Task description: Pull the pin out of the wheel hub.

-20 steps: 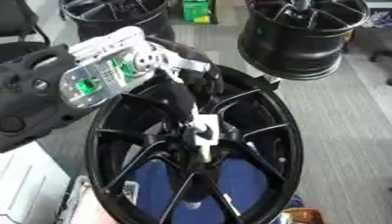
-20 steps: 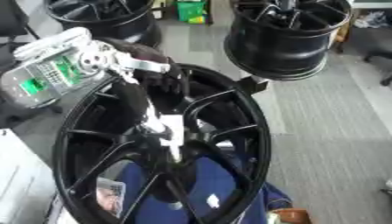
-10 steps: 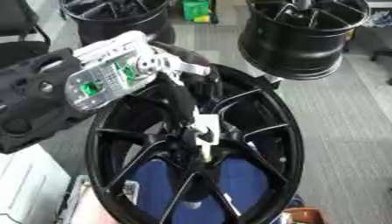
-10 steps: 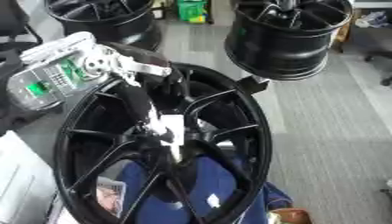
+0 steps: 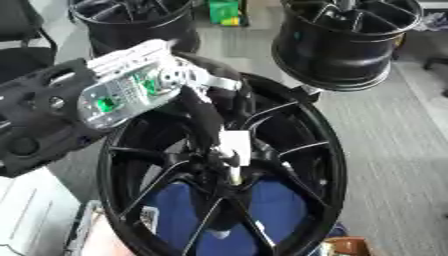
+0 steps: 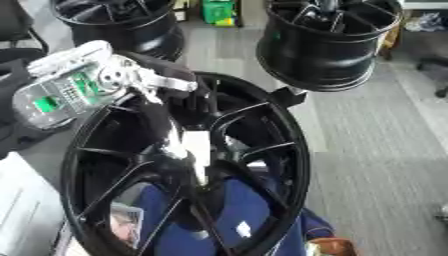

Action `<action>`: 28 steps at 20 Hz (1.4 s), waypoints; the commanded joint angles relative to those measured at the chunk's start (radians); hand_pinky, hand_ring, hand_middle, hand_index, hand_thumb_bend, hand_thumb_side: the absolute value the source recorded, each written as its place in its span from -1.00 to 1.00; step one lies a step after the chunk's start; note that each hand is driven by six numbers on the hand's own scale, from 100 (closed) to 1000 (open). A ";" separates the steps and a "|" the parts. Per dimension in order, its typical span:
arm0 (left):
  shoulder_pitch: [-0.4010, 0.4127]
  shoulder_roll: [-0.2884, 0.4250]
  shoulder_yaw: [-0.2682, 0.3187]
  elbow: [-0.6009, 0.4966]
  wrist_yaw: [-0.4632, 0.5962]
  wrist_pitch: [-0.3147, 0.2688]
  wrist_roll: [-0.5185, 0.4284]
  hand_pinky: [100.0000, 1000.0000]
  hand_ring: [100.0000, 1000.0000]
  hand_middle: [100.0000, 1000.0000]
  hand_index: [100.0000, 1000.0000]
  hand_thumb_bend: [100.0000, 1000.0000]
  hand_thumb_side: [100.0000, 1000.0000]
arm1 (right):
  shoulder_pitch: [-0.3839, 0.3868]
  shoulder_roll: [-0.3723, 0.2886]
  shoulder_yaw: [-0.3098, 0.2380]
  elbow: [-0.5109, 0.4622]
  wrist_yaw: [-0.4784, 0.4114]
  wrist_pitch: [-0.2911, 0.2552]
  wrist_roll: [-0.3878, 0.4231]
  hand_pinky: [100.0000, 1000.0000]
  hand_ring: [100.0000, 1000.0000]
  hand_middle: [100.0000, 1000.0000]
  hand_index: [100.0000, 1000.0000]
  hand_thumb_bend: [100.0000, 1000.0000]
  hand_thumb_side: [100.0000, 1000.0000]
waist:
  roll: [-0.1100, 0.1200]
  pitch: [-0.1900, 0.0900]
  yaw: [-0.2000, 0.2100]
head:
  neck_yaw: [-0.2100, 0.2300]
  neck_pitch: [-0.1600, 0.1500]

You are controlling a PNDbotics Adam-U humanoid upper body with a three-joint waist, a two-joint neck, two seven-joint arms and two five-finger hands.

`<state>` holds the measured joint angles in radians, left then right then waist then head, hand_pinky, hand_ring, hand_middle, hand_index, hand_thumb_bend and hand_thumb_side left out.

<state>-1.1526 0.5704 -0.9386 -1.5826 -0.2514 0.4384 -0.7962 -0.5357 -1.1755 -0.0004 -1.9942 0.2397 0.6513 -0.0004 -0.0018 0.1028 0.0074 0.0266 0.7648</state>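
A large black spoked wheel hub (image 5: pixel 324 165) fills the middle of both views, standing tilted over a blue cloth (image 5: pixel 267 207). A white pin (image 5: pixel 234 150) sticks out of its centre bore. My left hand (image 5: pixel 131 87), black with a silver back plate and a green circuit board, comes in from the left. Its dark fingers (image 6: pixel 162 120) reach down between the spokes to the top of the pin and close on it. How they wrap round the pin is partly hidden by the hand itself. My right hand shows in neither view.
Two more black wheels stand at the back, one at the upper left (image 5: pixel 131 20) and one at the upper right (image 5: pixel 346 40). A green box (image 5: pixel 225 11) sits between them. Grey carpet (image 5: pixel 402 150) lies to the right, and a white object (image 5: pixel 31 215) sits at the lower left.
My left hand has hardly moved. The white pin stays at the centre bore.
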 commanded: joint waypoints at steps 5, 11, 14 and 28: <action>-0.016 -0.016 0.012 0.006 -0.020 0.108 -0.111 0.48 0.53 0.47 0.70 0.16 -0.47 | -0.004 -0.025 -0.012 -0.006 -0.002 0.005 -0.014 0.70 0.38 0.51 0.62 -1.00 -1.00 | -0.001 -0.008 -0.003 | 0.005 0.005; -0.024 -0.044 0.005 0.024 -0.058 0.126 -0.111 0.46 0.49 0.39 0.62 0.16 -0.47 | -0.001 -0.023 -0.008 -0.006 -0.007 0.008 -0.022 0.70 0.37 0.51 0.62 -1.00 -1.00 | 0.004 -0.007 -0.006 | 0.010 0.005; -0.026 -0.048 0.007 0.028 -0.086 0.128 -0.111 0.47 0.50 0.40 0.64 0.16 -0.47 | 0.003 -0.024 -0.005 -0.006 -0.010 0.010 -0.024 0.70 0.37 0.51 0.62 -1.00 -1.00 | 0.006 -0.007 -0.008 | 0.012 0.005; -0.025 -0.051 -0.003 0.031 -0.129 0.148 -0.111 0.42 0.42 0.20 0.47 0.15 -0.41 | 0.015 -0.025 -0.003 -0.006 -0.018 0.014 -0.044 0.70 0.37 0.51 0.62 -1.00 -1.00 | 0.014 -0.008 -0.004 | 0.023 0.005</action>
<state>-1.1546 0.5089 -0.9476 -1.5408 -0.3833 0.4523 -0.7823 -0.5098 -1.1753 0.0069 -1.9942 0.2271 0.6660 -0.0391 0.0167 0.1063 0.0028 0.0468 0.7648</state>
